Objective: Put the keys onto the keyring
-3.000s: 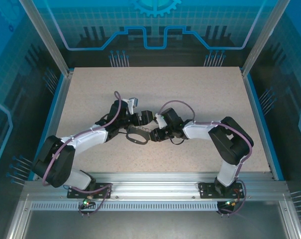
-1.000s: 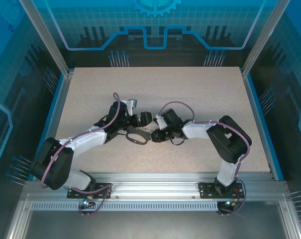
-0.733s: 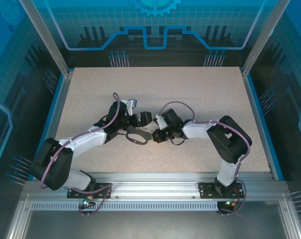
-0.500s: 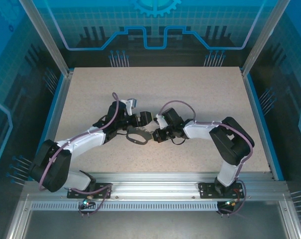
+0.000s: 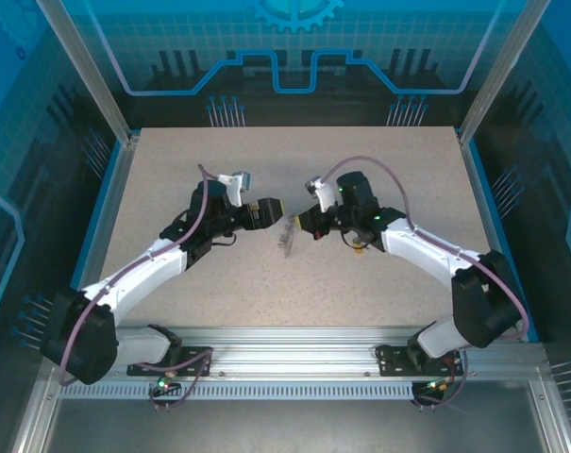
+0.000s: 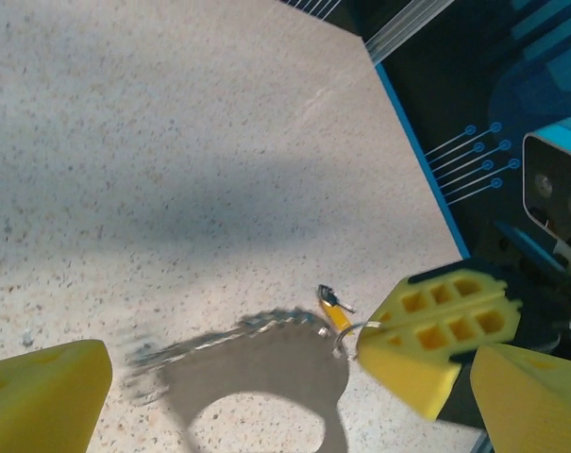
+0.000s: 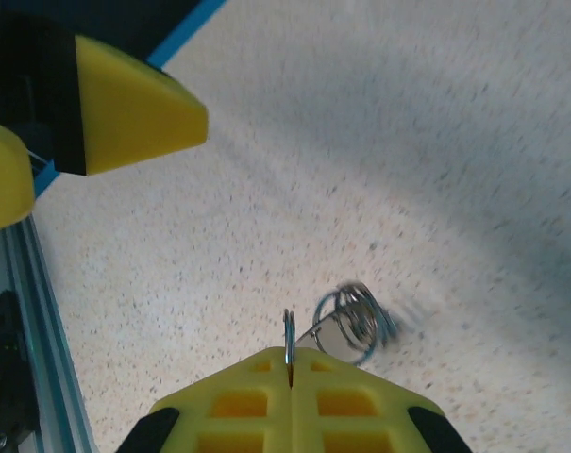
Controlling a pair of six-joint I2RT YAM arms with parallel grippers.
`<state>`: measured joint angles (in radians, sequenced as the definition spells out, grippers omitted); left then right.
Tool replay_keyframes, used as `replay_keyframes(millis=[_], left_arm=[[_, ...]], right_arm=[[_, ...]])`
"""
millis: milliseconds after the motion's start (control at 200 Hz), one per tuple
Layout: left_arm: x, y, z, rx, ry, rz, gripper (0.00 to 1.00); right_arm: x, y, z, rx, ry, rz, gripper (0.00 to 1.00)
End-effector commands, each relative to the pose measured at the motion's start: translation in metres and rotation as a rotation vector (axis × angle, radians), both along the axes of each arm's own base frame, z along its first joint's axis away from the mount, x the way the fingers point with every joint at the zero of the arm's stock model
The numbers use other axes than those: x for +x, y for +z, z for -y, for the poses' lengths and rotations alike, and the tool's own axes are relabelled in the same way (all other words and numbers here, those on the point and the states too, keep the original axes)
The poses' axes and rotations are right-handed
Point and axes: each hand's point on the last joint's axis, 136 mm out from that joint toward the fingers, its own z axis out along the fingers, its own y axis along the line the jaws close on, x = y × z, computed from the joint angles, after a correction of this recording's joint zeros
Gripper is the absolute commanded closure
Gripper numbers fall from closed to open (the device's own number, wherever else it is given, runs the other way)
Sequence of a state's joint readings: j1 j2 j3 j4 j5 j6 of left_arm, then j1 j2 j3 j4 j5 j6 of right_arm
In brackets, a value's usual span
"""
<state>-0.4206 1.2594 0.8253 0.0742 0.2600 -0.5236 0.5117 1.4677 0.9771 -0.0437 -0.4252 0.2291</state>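
Observation:
My right gripper [image 5: 303, 225] is shut on the thin silver ring of the keyring [image 5: 287, 238], which hangs blurred between the two grippers above the table. In the right wrist view the ring [image 7: 289, 332] stands edge-on between the closed yellow fingertips [image 7: 247, 387], with chain links [image 7: 353, 321] dangling beside it. Seen from the left wrist, the dark strap loop [image 6: 257, 373] and chain [image 6: 266, 323] swing below the right gripper's fingers [image 6: 436, 330]. The tiny yellow-headed key [image 6: 334, 308] lies on the table under the right arm. My left gripper [image 6: 285, 415] is open and holds nothing, just left of the keyring.
The speckled beige table [image 5: 379, 170] lies under both arms. A blue-edged frame and metal rail [image 5: 294, 340] run along the near side, and glass walls stand around the table.
Both arms have risen. The right gripper closed on the ring and lifted the keyring, which now swings. The left gripper stayed open and moved up.

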Motion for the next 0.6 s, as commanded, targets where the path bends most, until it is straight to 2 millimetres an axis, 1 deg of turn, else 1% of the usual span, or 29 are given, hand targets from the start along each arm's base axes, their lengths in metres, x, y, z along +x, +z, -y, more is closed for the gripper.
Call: replay_keyframes(millis=[0, 75, 125, 150, 255, 350, 530, 595], left_arm=[[-0.004, 0.031, 0.002, -0.007, -0.052, 0.064, 0.01], [-0.004, 0.041, 0.006, -0.017, -0.080, 0.089, 0.03], [-0.005, 0.045, 0.009, -0.025, -0.105, 0.103, 0.06], [-0.005, 0.048, 0.011, -0.030, -0.117, 0.112, 0.08], [-0.005, 0.058, 0.021, -0.061, -0.180, 0.142, 0.20], [-0.005, 0.064, 0.031, -0.089, -0.240, 0.163, 0.29], [-0.007, 0.079, 0.042, -0.134, -0.330, 0.217, 0.50], [-0.009, 0.083, 0.045, -0.148, -0.358, 0.231, 0.55]], right_arm=[[0.000, 0.046, 0.004, 0.082, 0.066, 0.095, 1.00], [-0.001, 0.063, 0.007, 0.119, 0.092, 0.122, 1.00], [-0.001, 0.073, 0.009, 0.143, 0.113, 0.135, 1.00], [-0.003, 0.078, 0.009, 0.158, 0.130, 0.141, 1.00], [-0.006, 0.091, 0.011, 0.197, 0.181, 0.152, 1.00], [-0.009, 0.097, 0.011, 0.229, 0.216, 0.154, 1.00], [-0.008, 0.102, 0.013, 0.284, 0.247, 0.141, 1.00], [-0.010, 0.104, 0.013, 0.307, 0.262, 0.134, 1.00]])
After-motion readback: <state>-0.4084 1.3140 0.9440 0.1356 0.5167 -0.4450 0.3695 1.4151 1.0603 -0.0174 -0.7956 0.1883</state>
